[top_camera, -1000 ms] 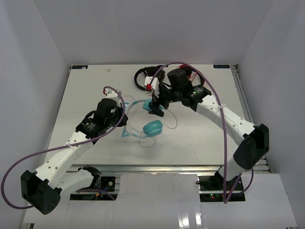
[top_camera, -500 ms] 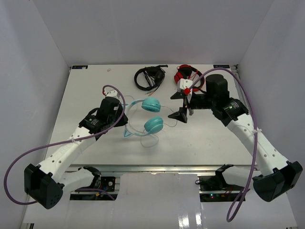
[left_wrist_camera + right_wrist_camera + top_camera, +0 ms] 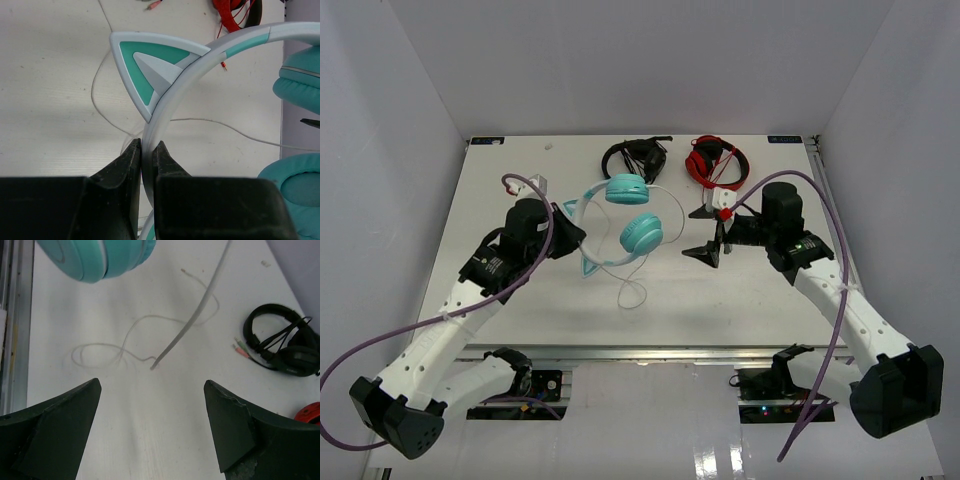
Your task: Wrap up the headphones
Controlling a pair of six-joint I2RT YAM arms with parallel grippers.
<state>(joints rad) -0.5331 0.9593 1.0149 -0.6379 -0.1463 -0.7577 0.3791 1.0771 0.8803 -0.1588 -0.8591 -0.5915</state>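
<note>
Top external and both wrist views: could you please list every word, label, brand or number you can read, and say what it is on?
No text can be read in any view.
Teal cat-ear headphones, held in the left gripper: no lettering shows.
Black headphones and red headphones: no legible brand.
Small pale marks on the left arm: too small to read.

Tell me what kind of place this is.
Probably a robotics lab cell: a white table boxed in by plain white walls, a left arm and right arm mounted at its near edge, with teal headphones, black headphones and red headphones as props.
</note>
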